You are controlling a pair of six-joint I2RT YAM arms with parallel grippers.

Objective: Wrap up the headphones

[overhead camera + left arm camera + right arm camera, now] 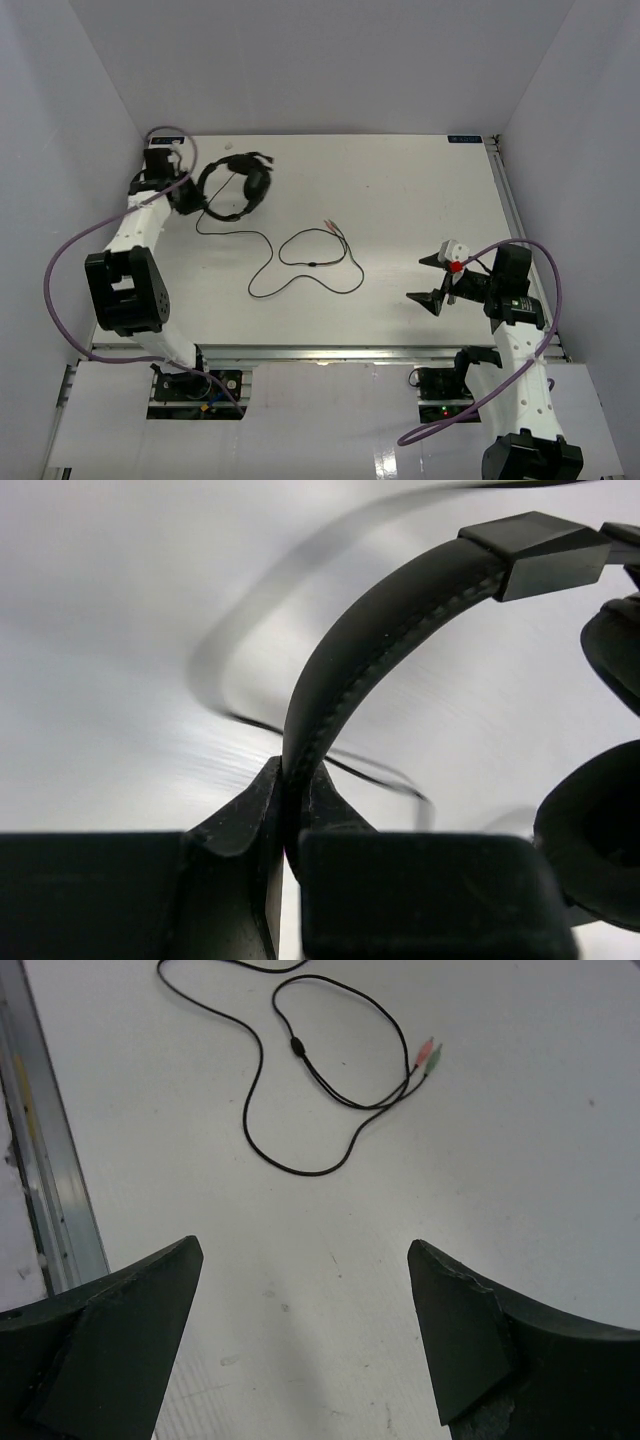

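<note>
The black headphones are at the far left of the white table. My left gripper is shut on their headband, seen close up in the left wrist view with the earcups at the right. The thin black cable trails in loops across the table middle to its pink and green plugs, which also show in the right wrist view. My right gripper is open and empty at the right of the table, fingers wide apart above bare surface.
The table's metal rail runs along the near edge. White walls enclose the back and sides. Thick purple arm cables loop at the left and at the lower right.
</note>
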